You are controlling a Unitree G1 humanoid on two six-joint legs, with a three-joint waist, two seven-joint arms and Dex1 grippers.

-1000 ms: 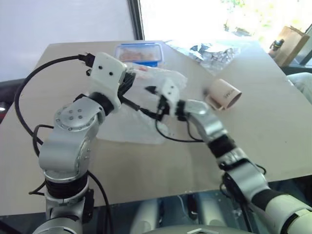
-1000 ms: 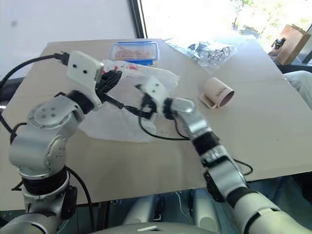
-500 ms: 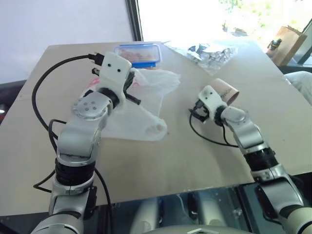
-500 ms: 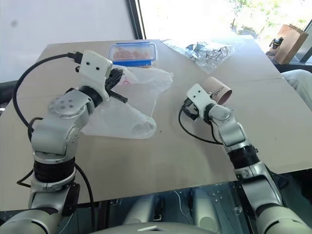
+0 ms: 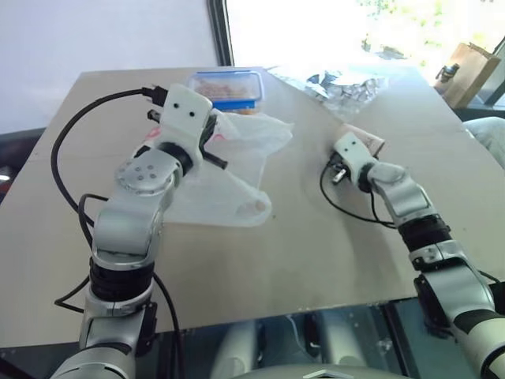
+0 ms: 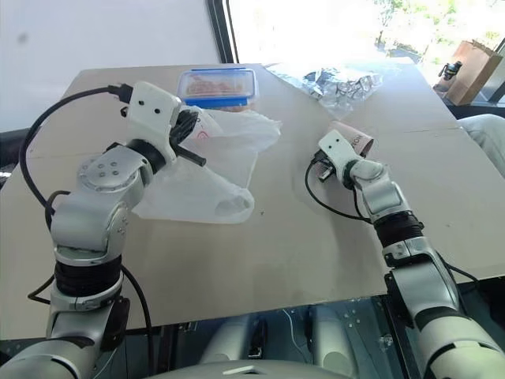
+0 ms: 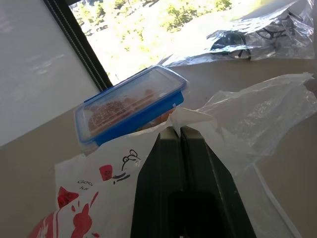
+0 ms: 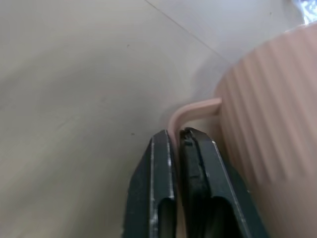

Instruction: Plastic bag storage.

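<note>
Bag, translucent white with red print, lying partly spread on the desk, one upper edge lifted and pinched in the left end effector, whose fingers are closed tight on the film. Behind it stands a blue-lidded box; a crumpled clear wrapper lies at the far edge. To the right, well apart from the bag, a pink mug lies on its side; the right end effector has its fingers closed on the thin mug handle. Progress, as judged: early. The bag is gripped but neither folded, gathered nor put into anything; the bag seems the likely container, so the remaining work would be to put the mug into it. Compared with the frame one second earlier, the right arm has left the bag, swung out to the mug and shut its then wide-open fingers on the handle, while the left arm has kept its grip, the bag now hanging looser and more spread.
</note>
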